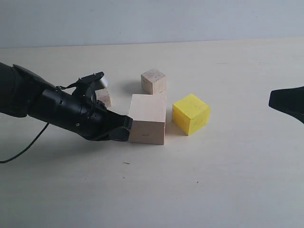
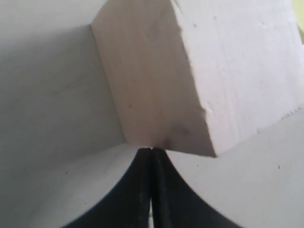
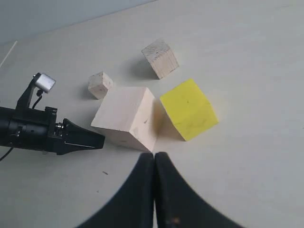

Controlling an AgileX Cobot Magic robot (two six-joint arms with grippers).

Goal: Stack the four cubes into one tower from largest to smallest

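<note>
The large pale wood cube (image 1: 147, 118) stands on the table, with the yellow cube (image 1: 190, 113) just right of it. One small speckled cube (image 1: 153, 81) sits behind them; the other (image 1: 103, 97) is half hidden behind the left arm. My left gripper (image 1: 128, 127) is shut, empty, its tips at the big cube's front left corner; the shut tips (image 2: 151, 151) meet the cube's lower edge. My right gripper (image 3: 154, 156) is shut and empty, hovering apart from the cubes (image 3: 127, 118); only a dark part of it (image 1: 287, 102) shows at the exterior view's right edge.
The pale tabletop (image 1: 190, 190) stretches around the cubes, with a light wall (image 1: 152, 19) behind. A black cable (image 1: 23, 147) trails from the left arm over the table's left side.
</note>
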